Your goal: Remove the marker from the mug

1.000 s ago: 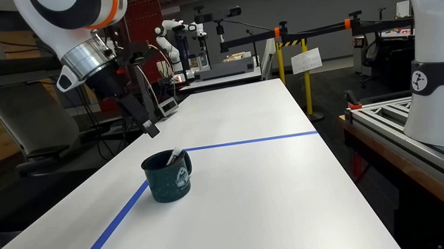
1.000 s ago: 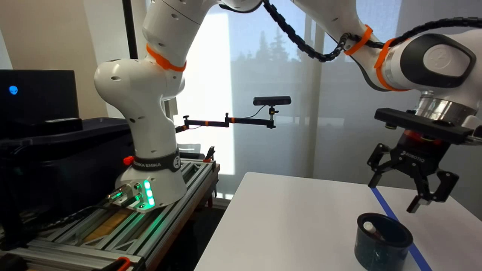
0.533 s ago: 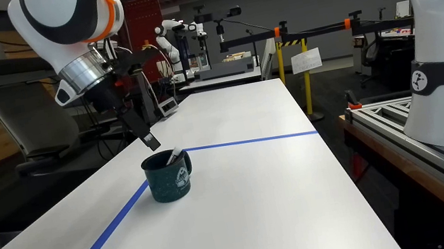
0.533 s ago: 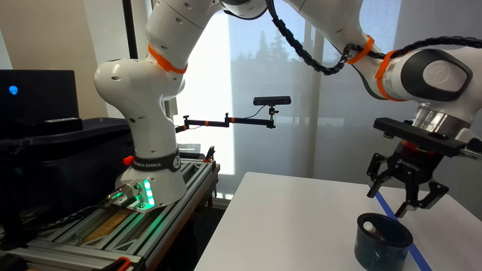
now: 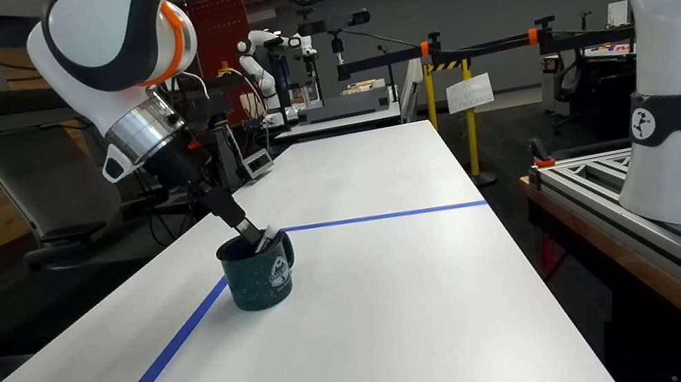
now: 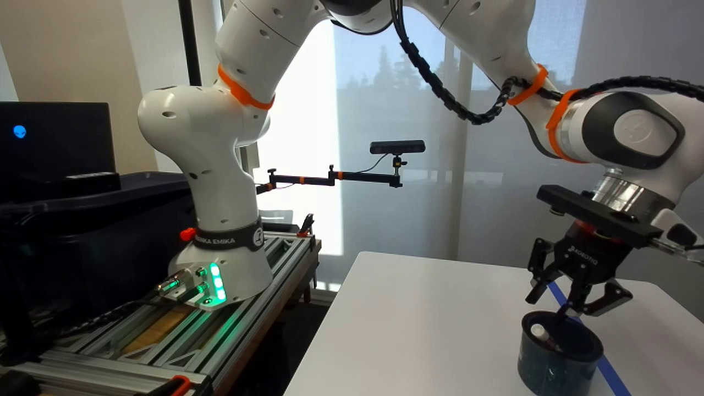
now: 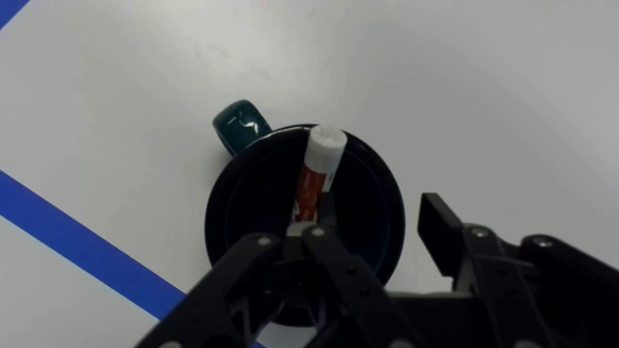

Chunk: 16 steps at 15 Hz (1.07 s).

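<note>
The mug (image 5: 255, 283) stands upright on the bench (image 5: 405, 319), and the marker (image 7: 314, 176) leans inside it. The marker's white end sits up at the rim, while its red section slants down into the dark interior; the lower part is hidden behind the jaws in the wrist view.

The jaws are about half open and have hold of nothing. One jaw has its tip over the mug's mouth, right beside the marker's red section; whether the two touch, I cannot tell, nor how far below the rim that tip reaches. The other jaw stands just outside the rim. Seen from the wrist, the gap between the jaws therefore spans a stretch of the mug's wall, and the marker lies to one side of that gap, next to the jaw at the mouth.

In both exterior views the arm (image 6: 627, 132) slants down toward the mug. Blue tape (image 5: 152, 374) runs along the bench close by the mug.
</note>
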Each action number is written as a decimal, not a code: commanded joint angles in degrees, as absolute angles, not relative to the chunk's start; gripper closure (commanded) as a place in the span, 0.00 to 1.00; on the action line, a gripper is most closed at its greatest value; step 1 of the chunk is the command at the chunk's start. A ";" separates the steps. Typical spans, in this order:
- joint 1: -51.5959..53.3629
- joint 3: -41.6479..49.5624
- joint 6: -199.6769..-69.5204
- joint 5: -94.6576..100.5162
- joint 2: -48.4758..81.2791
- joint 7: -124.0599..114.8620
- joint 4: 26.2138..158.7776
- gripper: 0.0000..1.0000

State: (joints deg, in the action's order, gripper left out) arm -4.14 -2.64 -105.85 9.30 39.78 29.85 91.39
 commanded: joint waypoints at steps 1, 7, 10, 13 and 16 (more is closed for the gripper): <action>-4.99 -3.12 -103.49 7.33 40.31 28.42 90.61 0.54; -6.83 -3.03 -104.19 4.28 38.13 27.58 93.37 0.51; -7.25 -2.73 -104.15 3.55 37.28 27.00 94.09 0.58; -7.29 -2.39 -103.99 3.74 36.48 26.34 94.51 0.55; -7.01 -1.97 -103.05 4.43 35.79 25.55 94.50 0.59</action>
State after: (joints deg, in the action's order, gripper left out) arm -7.22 -2.27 -104.32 4.39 38.48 26.87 92.35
